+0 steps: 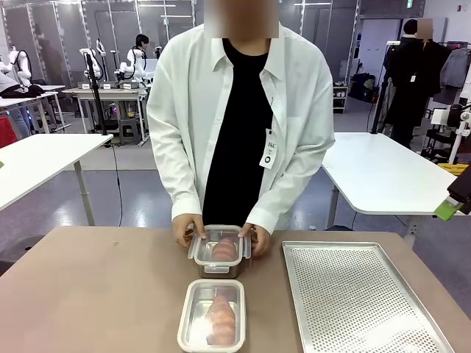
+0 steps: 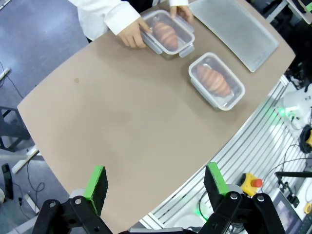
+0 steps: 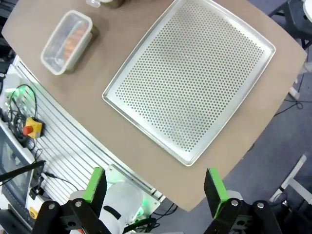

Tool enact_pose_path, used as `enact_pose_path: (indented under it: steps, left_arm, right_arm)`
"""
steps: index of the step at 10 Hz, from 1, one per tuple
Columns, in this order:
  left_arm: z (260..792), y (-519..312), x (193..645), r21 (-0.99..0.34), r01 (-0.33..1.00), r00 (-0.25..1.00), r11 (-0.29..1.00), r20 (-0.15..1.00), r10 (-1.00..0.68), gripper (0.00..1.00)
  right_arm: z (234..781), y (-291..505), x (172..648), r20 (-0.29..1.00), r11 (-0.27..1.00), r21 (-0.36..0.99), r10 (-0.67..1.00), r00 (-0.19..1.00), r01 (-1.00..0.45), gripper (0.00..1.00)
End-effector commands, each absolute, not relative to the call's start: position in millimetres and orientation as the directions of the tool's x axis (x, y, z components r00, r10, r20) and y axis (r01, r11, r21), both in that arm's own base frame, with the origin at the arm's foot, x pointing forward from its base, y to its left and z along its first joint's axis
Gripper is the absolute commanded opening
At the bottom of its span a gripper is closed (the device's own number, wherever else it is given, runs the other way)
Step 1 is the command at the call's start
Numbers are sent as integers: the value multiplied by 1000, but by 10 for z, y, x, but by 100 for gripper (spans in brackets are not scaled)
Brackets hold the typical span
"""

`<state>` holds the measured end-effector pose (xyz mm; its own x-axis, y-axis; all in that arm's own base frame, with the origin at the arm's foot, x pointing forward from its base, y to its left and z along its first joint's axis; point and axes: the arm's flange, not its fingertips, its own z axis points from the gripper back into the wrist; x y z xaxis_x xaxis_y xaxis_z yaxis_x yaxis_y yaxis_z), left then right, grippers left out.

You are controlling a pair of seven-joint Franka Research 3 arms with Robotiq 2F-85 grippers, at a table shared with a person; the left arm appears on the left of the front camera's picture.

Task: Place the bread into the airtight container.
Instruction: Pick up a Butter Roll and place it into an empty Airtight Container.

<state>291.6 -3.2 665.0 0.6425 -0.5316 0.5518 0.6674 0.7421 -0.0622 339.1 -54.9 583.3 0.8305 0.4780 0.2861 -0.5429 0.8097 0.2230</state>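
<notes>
Two containers share the brown worktop point(image 1: 96, 294), and beside them on the right lies the largest item, a perforated metal tray point(image 1: 360, 301), bare. The person stands at the far edge, both hands point(image 1: 188, 229) pressing on the lid of the far container point(image 1: 221, 251), which holds a bread roll and looks closed or nearly so. The near container point(image 1: 212, 315) sits just in front of it at the robot's edge, lidded too by the look of it, with the bread point(image 1: 221, 320) inside, long axis running near to far. The left pincer point(image 2: 155, 185) hangs well above and to the left of both boxes, fingers spread and holding nothing; the right pincer point(image 3: 155, 187) hovers above the tray's near right edge, likewise spread and empty. Neither arm is close; the near box lies roughly midway between them, so the task looks essentially finished.
</notes>
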Motion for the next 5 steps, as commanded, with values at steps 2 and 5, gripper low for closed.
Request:
enact_pose_path:
  steps: [2,5]
  left_arm:
    - [6658,-23,2919,-59,683,630,728,554,-545,100]
    - [6658,-23,2919,-59,683,630,728,554,-545,100]
  right_arm:
    - [5856,-538,3416,278,810,218,482,831,-544,100]
    - [5856,-538,3416,278,810,218,482,831,-544,100]
